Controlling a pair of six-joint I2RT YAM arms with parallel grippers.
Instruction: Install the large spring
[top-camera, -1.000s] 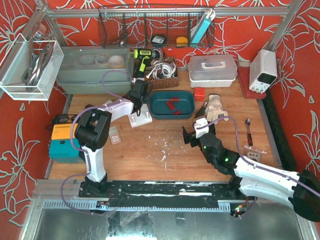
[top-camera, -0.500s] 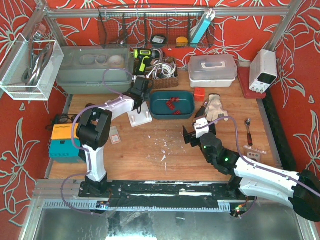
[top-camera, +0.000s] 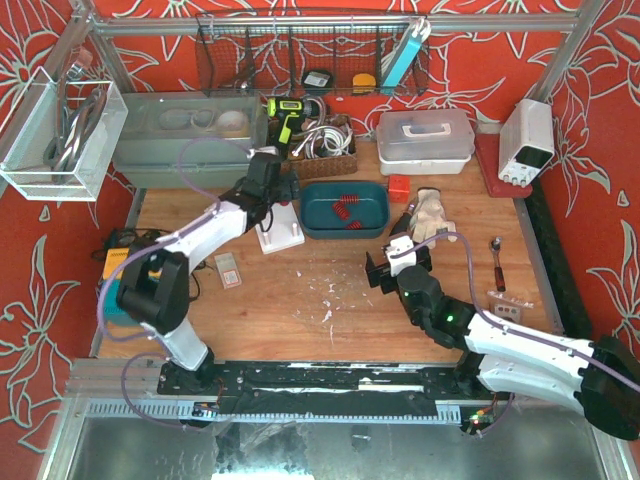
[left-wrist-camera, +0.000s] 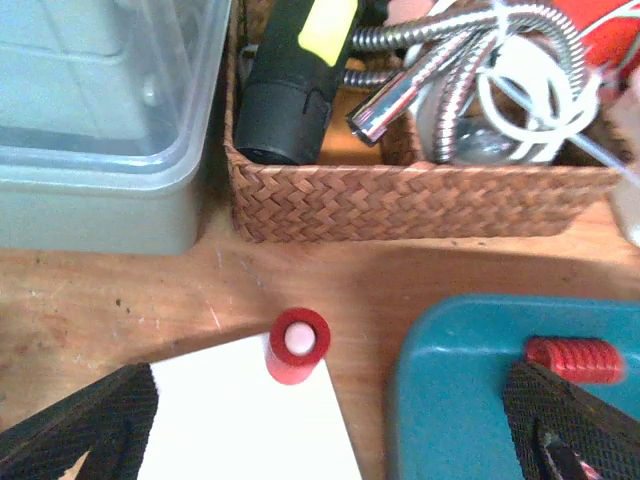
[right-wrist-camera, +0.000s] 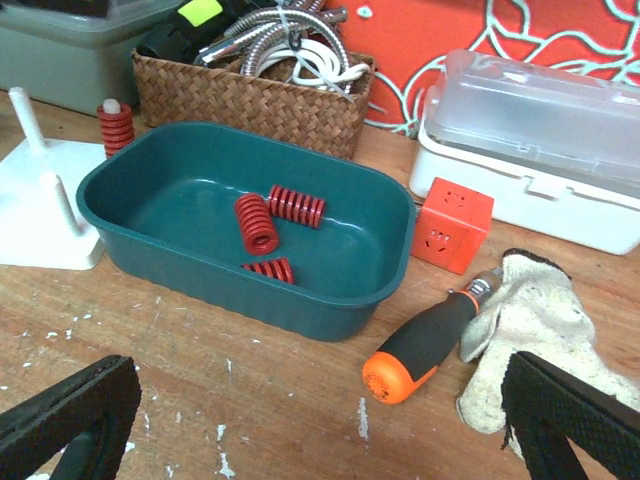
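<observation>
Near the tabletop's far edge the left gripper (left-wrist-camera: 325, 400) hangs released above the large spring (left-wrist-camera: 298, 345) on its white base (left-wrist-camera: 235, 425); the right gripper (right-wrist-camera: 320, 375) gapes empty.

I can read no text anywhere; marks on the orange cube (right-wrist-camera: 452, 226) are power-socket holes.
</observation>
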